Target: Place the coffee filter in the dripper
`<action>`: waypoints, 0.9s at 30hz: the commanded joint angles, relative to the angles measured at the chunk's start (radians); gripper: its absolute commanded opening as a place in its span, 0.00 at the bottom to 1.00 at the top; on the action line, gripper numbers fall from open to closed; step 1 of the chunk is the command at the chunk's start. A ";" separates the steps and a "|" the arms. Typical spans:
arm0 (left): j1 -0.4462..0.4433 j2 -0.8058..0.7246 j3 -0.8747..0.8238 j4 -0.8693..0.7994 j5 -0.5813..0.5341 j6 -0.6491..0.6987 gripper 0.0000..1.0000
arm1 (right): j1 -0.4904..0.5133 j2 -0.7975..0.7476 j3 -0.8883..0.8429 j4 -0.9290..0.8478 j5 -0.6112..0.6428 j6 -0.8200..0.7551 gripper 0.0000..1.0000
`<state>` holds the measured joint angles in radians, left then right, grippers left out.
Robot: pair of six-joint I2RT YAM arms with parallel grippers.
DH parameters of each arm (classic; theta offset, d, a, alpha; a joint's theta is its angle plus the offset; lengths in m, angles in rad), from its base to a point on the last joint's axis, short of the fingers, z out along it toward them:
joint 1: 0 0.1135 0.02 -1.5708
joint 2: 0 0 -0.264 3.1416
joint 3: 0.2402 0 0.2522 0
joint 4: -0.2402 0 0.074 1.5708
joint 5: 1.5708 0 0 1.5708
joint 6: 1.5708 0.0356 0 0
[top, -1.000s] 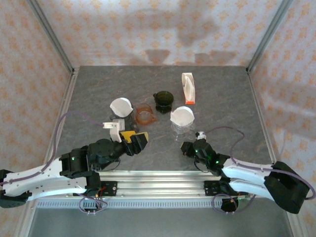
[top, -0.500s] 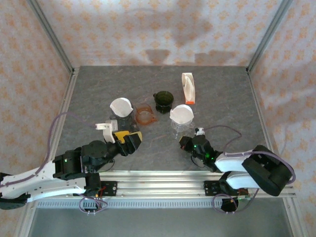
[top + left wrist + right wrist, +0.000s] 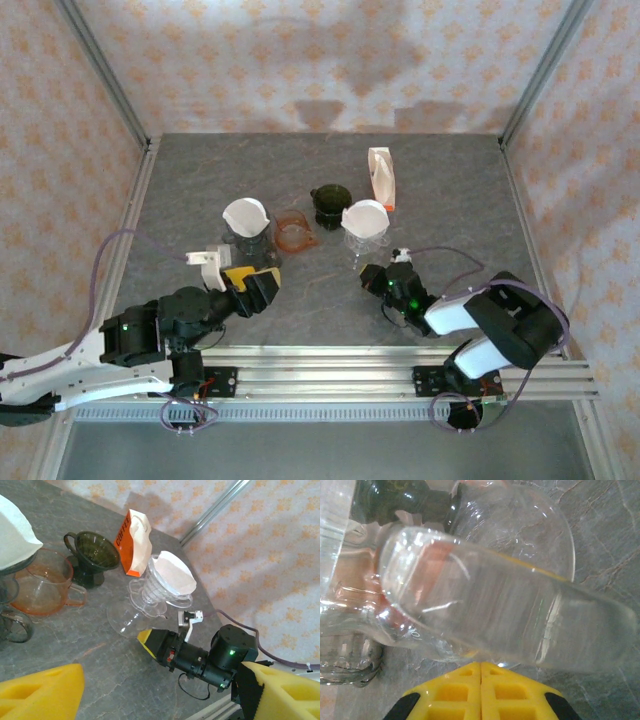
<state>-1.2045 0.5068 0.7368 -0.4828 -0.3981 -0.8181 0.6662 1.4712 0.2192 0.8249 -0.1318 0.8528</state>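
Two yellow pads (image 3: 451, 692) of the right gripper (image 3: 481, 672) were pressed flat together, no gap at the seam. The tips sat at the edge of the clear dripper's (image 3: 150, 596) round base. Could not tell whether the thin rim was pinched between them.

A white paper coffee filter (image 3: 172, 575) sat open inside the clear dripper's cone, which stood upright on the grey stone-patterned table (image 3: 450, 200).

The left gripper (image 3: 252, 284) was spread wide with nothing between its foam pads, near the table's front left and well apart from the clear dripper.

Just behind the clear dripper stood a white-and-orange bag (image 3: 134, 542), upright, with "COFFEE" printed in black down its orange side. No other text was legible. Left of the bag was a dark green dripper (image 3: 92, 550), then an orange-tinted glass server (image 3: 45, 587). Further left, a second white filter (image 3: 245, 213) sat in a smoky dripper (image 3: 247, 243).
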 commanded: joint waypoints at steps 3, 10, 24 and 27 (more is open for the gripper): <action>-0.004 -0.063 0.002 -0.086 -0.099 -0.015 0.80 | -0.007 -0.021 0.003 -0.016 0.005 -0.010 0.11; -0.004 -0.112 0.048 -0.208 -0.154 -0.017 0.78 | 0.002 -0.252 -0.020 -0.288 -0.001 -0.060 0.30; -0.004 -0.126 0.042 -0.239 -0.175 -0.013 0.81 | 0.337 -0.529 0.286 -0.918 0.178 -0.280 0.58; -0.004 -0.148 0.039 -0.256 -0.177 -0.020 0.82 | 0.415 -0.378 0.434 -0.982 0.251 -0.347 0.59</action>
<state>-1.2045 0.3859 0.7597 -0.6918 -0.5308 -0.8295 1.0328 1.0077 0.5621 -0.0322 0.0170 0.5961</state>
